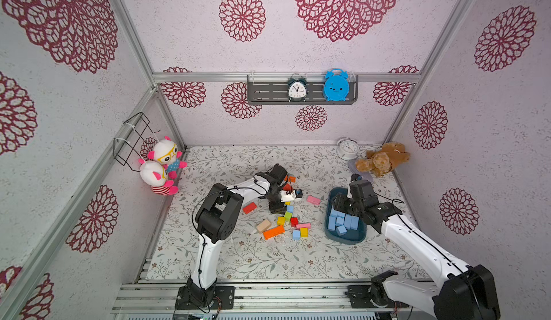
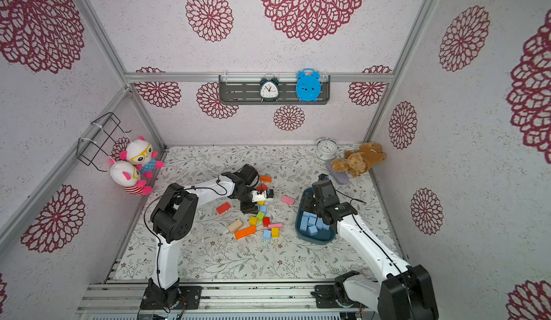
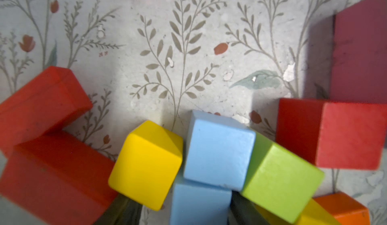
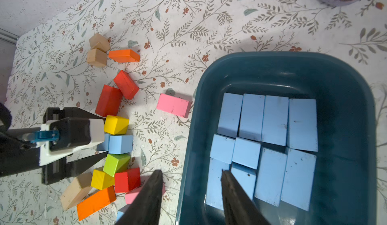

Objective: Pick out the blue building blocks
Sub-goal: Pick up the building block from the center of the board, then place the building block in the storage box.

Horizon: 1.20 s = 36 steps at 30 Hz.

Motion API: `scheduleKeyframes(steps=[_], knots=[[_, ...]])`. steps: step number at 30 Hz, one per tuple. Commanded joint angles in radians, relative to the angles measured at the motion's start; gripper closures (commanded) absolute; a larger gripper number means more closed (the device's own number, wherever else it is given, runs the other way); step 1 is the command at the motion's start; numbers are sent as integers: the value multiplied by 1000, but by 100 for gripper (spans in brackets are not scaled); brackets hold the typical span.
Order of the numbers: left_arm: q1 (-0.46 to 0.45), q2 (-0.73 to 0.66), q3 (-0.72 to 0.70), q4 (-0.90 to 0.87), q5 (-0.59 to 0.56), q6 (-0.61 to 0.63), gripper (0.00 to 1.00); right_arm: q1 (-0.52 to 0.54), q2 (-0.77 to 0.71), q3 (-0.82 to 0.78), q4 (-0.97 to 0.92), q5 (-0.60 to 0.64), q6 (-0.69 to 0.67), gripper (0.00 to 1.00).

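Two blue building blocks lie end to end in the pile, a cube (image 3: 217,150) and one behind it (image 3: 199,205). My left gripper (image 3: 181,211) points down over the second one, jaws open. One dark finger (image 3: 243,211) is against the block; bare mat shows between it and the other finger. The pair appears in a top view (image 1: 289,208) and in the right wrist view (image 4: 120,144). A third blue cube (image 1: 296,234) lies nearer the front. Several blue blocks (image 4: 270,119) fill the dark teal tub (image 4: 345,83). My right gripper (image 4: 191,192) hangs open and empty over the tub's left rim.
Yellow (image 3: 146,163), green (image 3: 280,182) and red (image 3: 347,136) cubes press around the blue pair. A pink brick (image 1: 313,199), red brick (image 1: 250,208), orange bar (image 1: 273,232) and tan block (image 1: 263,225) lie scattered. A teddy bear (image 1: 383,159) and white clock (image 1: 347,148) sit back right.
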Motion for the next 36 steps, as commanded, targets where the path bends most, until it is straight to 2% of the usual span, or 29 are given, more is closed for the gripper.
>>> scheduleKeyframes(steps=[1,7,12,14,18,23,28,32,36], knots=[[-11,12,12,-11,3,31,47,0,-33,-7,-9,29,17,51],[-10,-8,10,-28,-4,41,59,0,-35,-8,-5,24,19,52],[8,-72,-6,-102,12,82,75,10,-28,19,-11,51,20,52],[25,-122,-23,-133,39,117,76,10,-24,15,35,19,23,52],[52,-253,-43,-196,59,212,79,15,6,0,203,-140,102,51],[77,-356,-73,-132,107,265,78,45,44,-39,444,-291,208,50],[56,-356,-17,-46,154,189,76,45,92,-39,510,-386,254,47],[32,-348,2,-1,168,200,76,52,148,-76,756,-530,436,46],[26,-329,46,-22,226,204,75,88,202,-32,804,-556,452,45]])
